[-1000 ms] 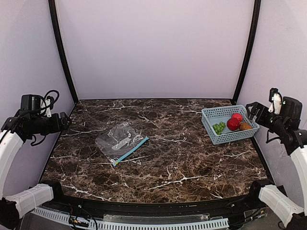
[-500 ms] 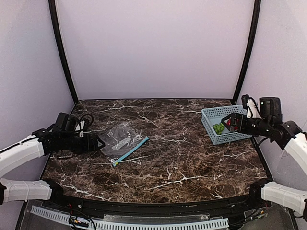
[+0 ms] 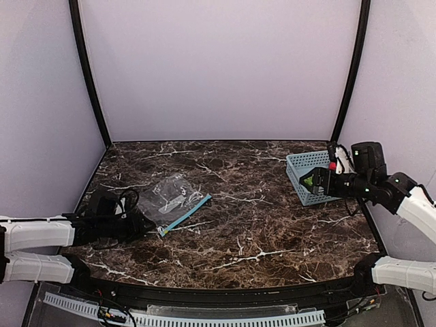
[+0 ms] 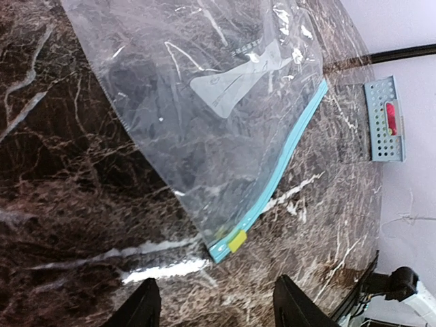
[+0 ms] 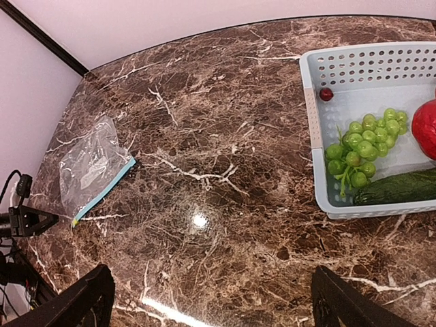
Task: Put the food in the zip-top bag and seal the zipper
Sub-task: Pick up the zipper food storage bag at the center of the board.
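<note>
Left wrist: left tool (image 4: 216,294) parted, empty, near zipper (image 4: 286,146) end; right tool (image 5: 211,289) wide.

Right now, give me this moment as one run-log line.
left gripper open, low near zipper end | right gripper open, near basket | zip-top bag flat, empty | food in basket
</note>
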`<action>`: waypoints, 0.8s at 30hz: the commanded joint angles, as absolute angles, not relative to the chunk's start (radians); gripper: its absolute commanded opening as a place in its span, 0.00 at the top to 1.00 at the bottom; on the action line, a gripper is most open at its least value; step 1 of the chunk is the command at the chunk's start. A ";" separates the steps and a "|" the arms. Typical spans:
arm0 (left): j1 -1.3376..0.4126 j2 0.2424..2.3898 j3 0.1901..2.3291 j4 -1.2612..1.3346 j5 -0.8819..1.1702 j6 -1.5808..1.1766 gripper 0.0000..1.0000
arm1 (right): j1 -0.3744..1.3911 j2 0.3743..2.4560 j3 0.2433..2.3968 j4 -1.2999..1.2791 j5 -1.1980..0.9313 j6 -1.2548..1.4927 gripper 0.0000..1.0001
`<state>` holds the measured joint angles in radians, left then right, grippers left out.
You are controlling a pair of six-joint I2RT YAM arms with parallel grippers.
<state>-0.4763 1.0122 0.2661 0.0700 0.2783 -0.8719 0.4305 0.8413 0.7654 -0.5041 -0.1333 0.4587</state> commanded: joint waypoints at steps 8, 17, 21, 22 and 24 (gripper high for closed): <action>-0.482 1.184 0.244 0.361 0.358 -0.948 0.63 | 0.469 0.856 0.775 -0.457 -0.099 0.476 0.01; -0.481 1.222 0.236 0.364 0.335 -0.948 0.67 | 0.471 0.858 0.782 -0.461 -0.099 0.468 0.01; -0.482 1.238 0.232 0.367 0.324 -0.950 0.68 | 0.471 0.859 0.786 -0.462 -0.103 0.467 0.01; -0.482 1.238 0.232 0.364 0.321 -0.949 0.68 | 0.472 0.859 0.786 -0.461 -0.103 0.466 0.01; -0.482 1.242 0.235 0.360 0.310 -0.947 0.68 | 0.472 0.860 0.787 -0.463 -0.103 0.466 0.01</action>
<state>-0.4763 1.2369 0.2481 0.3592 0.3321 -0.9501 0.4625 0.8574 0.7662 -0.4858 -0.1108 0.4713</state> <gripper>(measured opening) 0.324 0.986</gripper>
